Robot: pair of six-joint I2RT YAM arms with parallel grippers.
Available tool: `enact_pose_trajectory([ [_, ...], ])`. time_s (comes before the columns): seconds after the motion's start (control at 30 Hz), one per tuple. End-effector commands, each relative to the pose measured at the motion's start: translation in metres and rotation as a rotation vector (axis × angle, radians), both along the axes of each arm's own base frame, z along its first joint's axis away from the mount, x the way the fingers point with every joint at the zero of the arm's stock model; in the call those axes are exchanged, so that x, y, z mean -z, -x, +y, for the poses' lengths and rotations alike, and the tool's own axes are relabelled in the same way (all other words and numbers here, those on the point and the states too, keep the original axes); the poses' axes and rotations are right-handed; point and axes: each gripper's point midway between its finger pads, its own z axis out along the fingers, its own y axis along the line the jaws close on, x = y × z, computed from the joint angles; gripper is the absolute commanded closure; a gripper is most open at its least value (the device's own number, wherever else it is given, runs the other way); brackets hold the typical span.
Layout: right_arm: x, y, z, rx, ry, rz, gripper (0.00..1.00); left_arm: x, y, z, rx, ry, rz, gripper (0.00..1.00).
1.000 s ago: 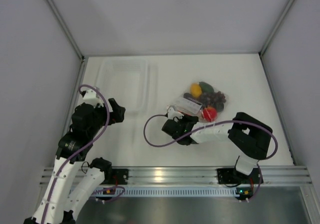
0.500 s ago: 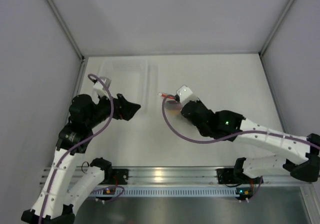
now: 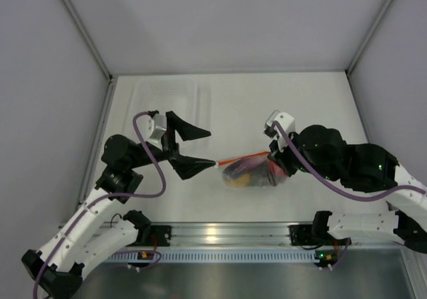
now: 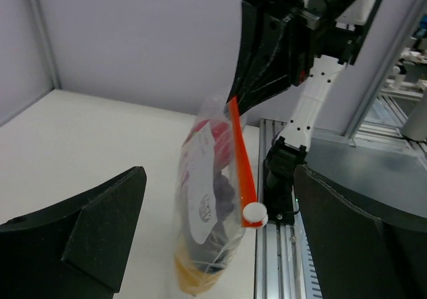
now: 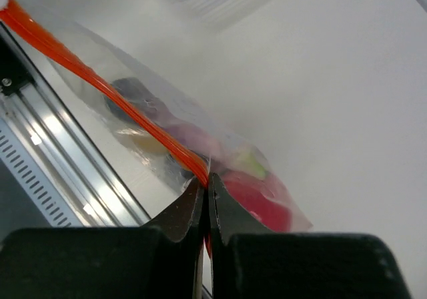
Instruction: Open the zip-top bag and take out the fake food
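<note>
The right gripper (image 3: 272,160) clamping the zip-top bag (image 3: 250,174)

Top view: the left gripper (image 3: 212,149) is gaping wide above the table (image 3: 320,105), one fingertip beside the zipper strip (image 3: 240,159); left wrist: the bag is hanging between spread fingers, fake food (image 4: 208,249) inside; right wrist: jaws are pinching the strip.

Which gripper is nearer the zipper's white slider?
Left gripper: the slider sits between its open fingers. The right gripper pinches the zip-top bag's orange strip at the opposite end.

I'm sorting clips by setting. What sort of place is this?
Likely a robot lab cell: a white table walled by grey panels, an aluminium rail at its near edge, and fake food in the zip-top bag.
</note>
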Motion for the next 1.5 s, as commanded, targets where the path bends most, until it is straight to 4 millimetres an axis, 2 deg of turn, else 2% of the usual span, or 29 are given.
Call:
enact_pose_trajectory([
  [0.0, -0.032, 0.024, -0.001, -0.107, -0.114, 0.015, 1.0, -0.036, 0.02, -0.017, 0.121, 0.036, -0.265, 0.01],
  [0.17, -0.049, 0.025, -0.011, -0.09, -0.147, -0.003, 1.0, -0.03, 0.012, -0.042, 0.173, 0.007, -0.265, 0.01],
  [0.43, -0.077, 0.027, -0.024, -0.086, -0.166, -0.038, 1.0, -0.041, 0.016, -0.049, 0.207, 0.009, -0.333, 0.03],
  [0.57, -0.087, 0.033, -0.024, -0.117, -0.215, -0.039, 1.0, -0.042, 0.023, -0.052, 0.231, 0.014, -0.339, 0.26],
  [0.7, -0.09, 0.035, -0.023, -0.128, -0.241, -0.045, 1.0, -0.04, 0.026, -0.061, 0.239, 0.022, -0.317, 0.39],
  [0.73, -0.093, 0.033, -0.023, -0.119, -0.251, -0.054, 1.0, -0.039, 0.026, -0.062, 0.238, 0.023, -0.31, 0.51],
  [0.8, -0.096, 0.034, -0.026, -0.116, -0.271, -0.065, 1.0, -0.037, 0.028, -0.068, 0.252, 0.026, -0.29, 0.58],
  [0.83, -0.099, 0.033, -0.026, -0.11, -0.286, -0.072, 1.0, -0.037, 0.028, -0.07, 0.253, 0.027, -0.285, 0.69],
  [0.9, -0.1, 0.033, -0.027, -0.101, -0.295, -0.072, 1.0, -0.036, 0.028, -0.073, 0.247, 0.029, -0.272, 0.77],
  [0.97, -0.099, 0.03, -0.029, -0.08, -0.29, -0.076, 1.0, -0.034, 0.026, -0.075, 0.235, 0.029, -0.259, 0.91],
  [1.03, -0.097, 0.028, -0.03, -0.071, -0.288, -0.078, 1.0, -0.032, 0.022, -0.075, 0.22, 0.028, -0.251, 0.93],
  [1.07, -0.098, 0.028, -0.031, -0.068, -0.291, -0.079, 1.0, -0.03, 0.021, -0.076, 0.216, 0.025, -0.245, 0.99],
  [1.1, -0.097, 0.029, -0.031, -0.069, -0.29, -0.078, 1.0, -0.029, 0.021, -0.076, 0.213, 0.025, -0.243, 1.0],
  [1.3, -0.085, 0.026, -0.031, -0.052, -0.285, -0.075, 1.0, -0.035, 0.013, -0.075, 0.164, 0.044, -0.209, 1.0],
  [1.37, -0.082, 0.029, -0.033, -0.064, -0.3, -0.076, 0.95, -0.036, 0.014, -0.074, 0.171, 0.047, -0.199, 1.0],
  [1.47, -0.069, 0.031, -0.025, -0.097, -0.294, -0.069, 0.79, -0.036, 0.013, -0.076, 0.174, 0.046, -0.183, 1.0],
])
